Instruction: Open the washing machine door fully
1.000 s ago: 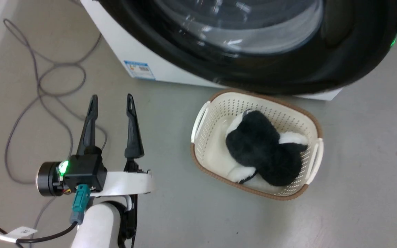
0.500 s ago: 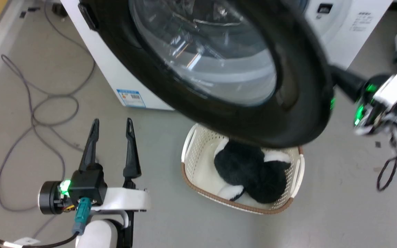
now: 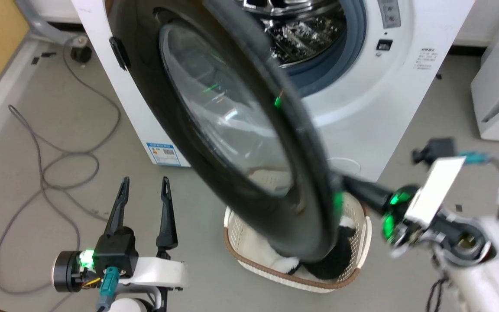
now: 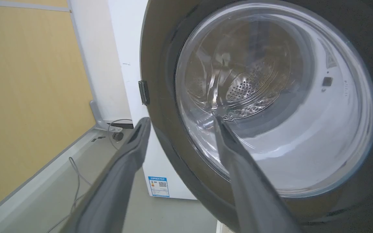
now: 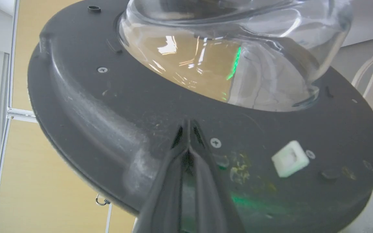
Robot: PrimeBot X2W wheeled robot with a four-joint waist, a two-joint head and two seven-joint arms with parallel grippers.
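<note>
One glossy round door meets the closed right gripper; left gripper gapes empty.

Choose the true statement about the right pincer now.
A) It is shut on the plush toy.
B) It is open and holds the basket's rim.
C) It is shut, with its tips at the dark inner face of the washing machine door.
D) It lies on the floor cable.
C: in the right wrist view the right pincer has its two fingers together, with the tips at the dark inner face of the washing machine door.
</note>
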